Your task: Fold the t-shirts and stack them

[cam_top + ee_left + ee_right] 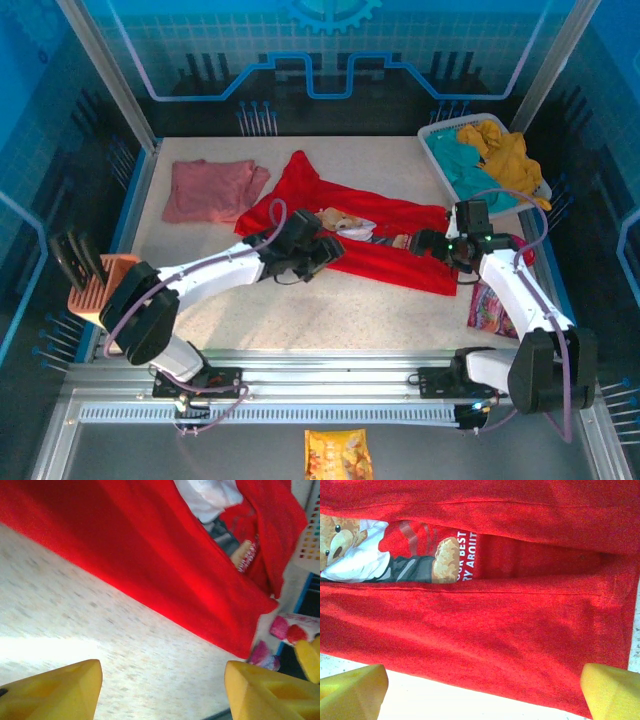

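In the top external view, the red t-shirt [395, 265] lies spread in a long band across the middle of the desk [330, 310], its teddy-bear print [345, 222] showing in a gap between folds. The pink t-shirt [210, 188] lies roughly folded at the upper left, just beside the red one. The left jaws sit at the shirt's middle and the right jaws at its right end; their opening cannot be judged from here. A white basket [432, 133] at the upper right holds teal and yellow clothes. A pink snack packet [490, 305] lies at the right edge and an orange rack [95, 285] at the left.

In the left wrist view, the left jaws stand wide apart, yellow fingertips [60, 690] in the bottom corners with nothing between them. They hang above bare desk [75, 615], with the red t-shirt [150, 555] filling the upper frame.

In the right wrist view, the right jaws stand wide apart, yellow fingertips [612, 692] in the bottom corners, gripping nothing. The red t-shirt [495, 630] fills the frame; its near edge lies between them. The bear print [350, 545] and white lettering [465, 555] show at the upper left.
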